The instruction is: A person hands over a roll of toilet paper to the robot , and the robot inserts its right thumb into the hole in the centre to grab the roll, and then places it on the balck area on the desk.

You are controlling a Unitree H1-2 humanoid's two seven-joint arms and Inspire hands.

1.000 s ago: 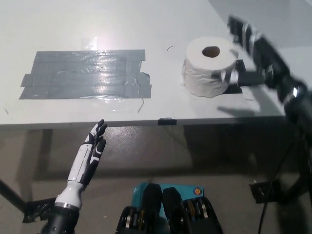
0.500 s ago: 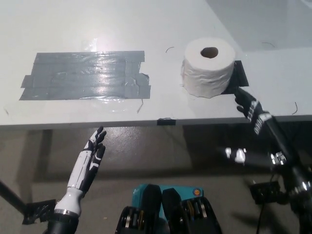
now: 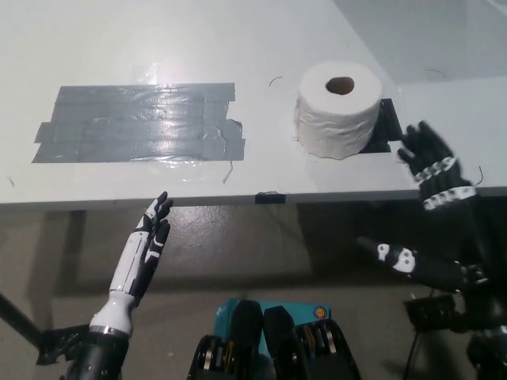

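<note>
We see the white bench filling the upper frame, with a grey taped patch at about 10 o'clock. The toilet paper roll stands upright at 1 o'clock on a small black area. Our black right hand, fingers spread and empty, sits just beside it at 3 o'clock. Our white left hand rests empty, fingers extended, at 7 o'clock.
</note>
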